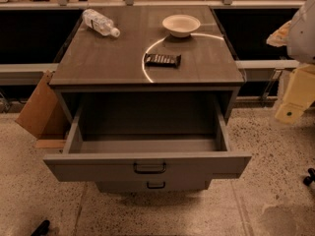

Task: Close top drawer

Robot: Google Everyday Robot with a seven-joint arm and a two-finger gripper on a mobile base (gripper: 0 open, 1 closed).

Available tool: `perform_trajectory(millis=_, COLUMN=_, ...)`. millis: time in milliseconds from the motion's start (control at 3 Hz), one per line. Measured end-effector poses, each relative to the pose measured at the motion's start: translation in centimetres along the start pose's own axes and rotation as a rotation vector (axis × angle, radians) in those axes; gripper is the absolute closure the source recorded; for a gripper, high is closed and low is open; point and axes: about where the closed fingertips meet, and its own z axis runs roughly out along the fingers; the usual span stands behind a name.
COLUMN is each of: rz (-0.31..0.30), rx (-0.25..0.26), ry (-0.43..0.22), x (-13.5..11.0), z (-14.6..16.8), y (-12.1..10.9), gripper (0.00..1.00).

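Observation:
The top drawer [93, 168] of the grey cabinet is pulled far out toward me. Its deep box is empty inside, and its wide flat front carries a small dark loop handle [149, 168] at the centre. Below it, a narrower drawer front [182, 185] with a like handle sits shut. My gripper is in view. It shows white and yellowish at the right edge, level with the cabinet top and apart from the drawer.
On the cabinet top [98, 63] lie a plastic water bottle [100, 22], a white bowl [181, 25] and a dark snack bar [163, 60]. A cardboard piece [39, 107] leans at the cabinet's left. Small dark objects lie on the speckled floor at bottom left [40, 227] and right [309, 177].

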Motion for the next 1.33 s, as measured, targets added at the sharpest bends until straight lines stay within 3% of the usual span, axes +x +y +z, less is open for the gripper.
perform_trajectory(millis=333, rz=0.0, rx=0.0, ry=0.0, x=0.0, z=0.0, y=0.0, gripper=0.0)
perform_trajectory(millis=667, rz=0.016, rx=-0.044, ry=-0.02, x=-0.4, z=2.3, y=1.2, gripper=0.0)
perform_trajectory(millis=1333, rz=0.046, rx=-0.227, ry=-0.094, x=-1.3, z=10.6, y=8.1, gripper=0.0)
